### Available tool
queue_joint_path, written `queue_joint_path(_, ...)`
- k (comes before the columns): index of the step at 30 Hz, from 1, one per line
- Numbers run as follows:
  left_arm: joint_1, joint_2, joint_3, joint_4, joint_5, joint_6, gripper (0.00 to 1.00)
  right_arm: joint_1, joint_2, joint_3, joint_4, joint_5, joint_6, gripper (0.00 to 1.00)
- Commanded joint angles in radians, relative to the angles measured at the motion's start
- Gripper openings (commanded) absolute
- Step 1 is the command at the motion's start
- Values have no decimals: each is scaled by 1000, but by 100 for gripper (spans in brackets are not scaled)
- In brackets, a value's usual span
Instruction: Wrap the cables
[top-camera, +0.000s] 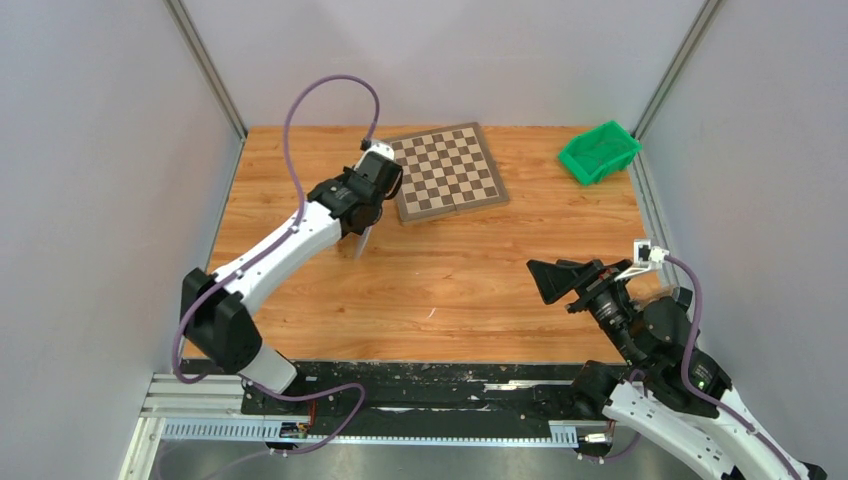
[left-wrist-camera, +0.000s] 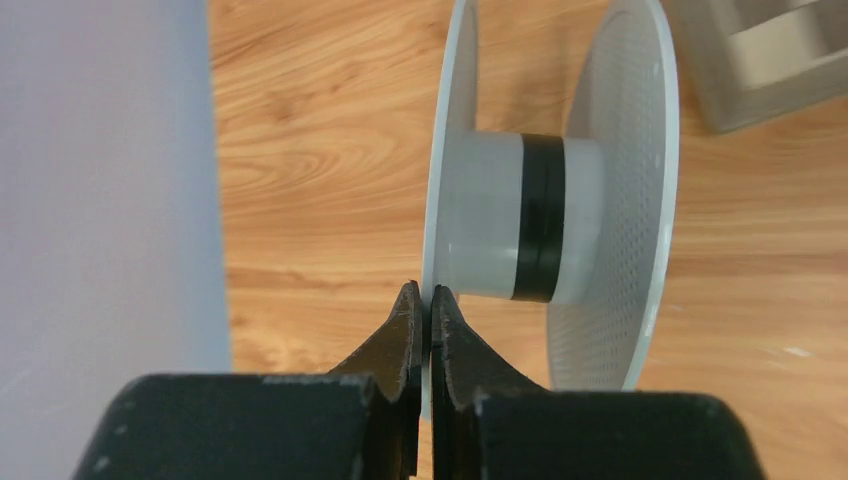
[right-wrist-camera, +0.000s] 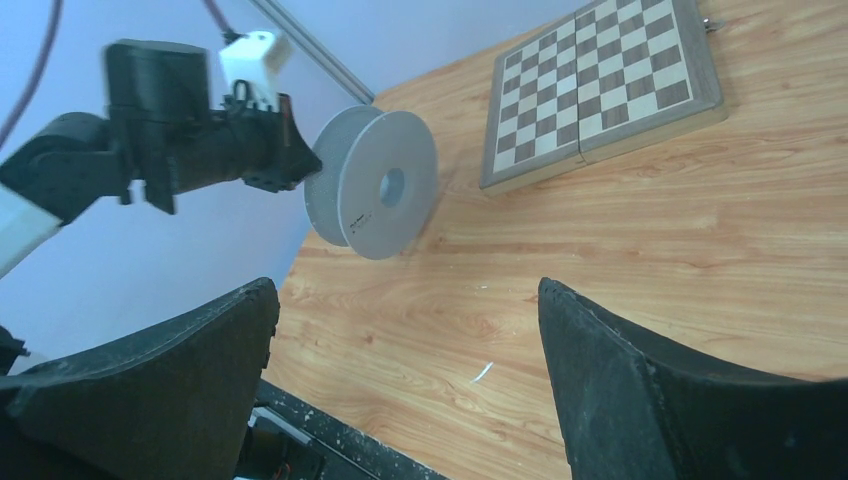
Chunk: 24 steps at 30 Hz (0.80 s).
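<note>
Closest to you, in the left wrist view, the left gripper (left-wrist-camera: 430, 318) has its two black fingers pinched tight on the thin rim of a white plastic spool (left-wrist-camera: 545, 215). They grip the near flange at its edge. The spool is turned on its side, with both round flanges upright and the hub running level between them. A narrow black band (left-wrist-camera: 541, 220) circles the hub near its middle, and you cannot tell from here whether it is cable or tape. The rest of the hub is bare white.

From the top view, the spool sits over the left part of the wooden table (top-camera: 450, 290), just beside the near-left corner of the brown-and-cream chessboard (top-camera: 447, 171). Whether its lower rim touches the wood or hangs just above it cannot be made out.

Your right gripper (right-wrist-camera: 405, 290) is spread wide with nothing between its black fingers. It is high over the near-right part of the table, well apart from the spool and pointed towards it.

A green plastic bin (top-camera: 598, 152) sits at the far right corner, near the chessboard but not touching it. A small white fleck (top-camera: 432, 314) lies on the wood between the two arms.
</note>
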Motion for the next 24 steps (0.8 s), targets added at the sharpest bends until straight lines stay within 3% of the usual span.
queue_joint_path(1,-9,-95,113,-113,267,-76,0,2,-26,-3,29,41,19,100)
queue_joint_path(11,-9,-187,140,-167,641,-108,0,3,49,-12,13,9,70,100)
queue_joint_path(15,-9,-210,84,-126,715,-79,1,2,106,4,-13,-29,73,100)
queue_joint_path(24,-9,-195,-32,-12,730,-75,29,2,169,59,-99,-37,70,100)
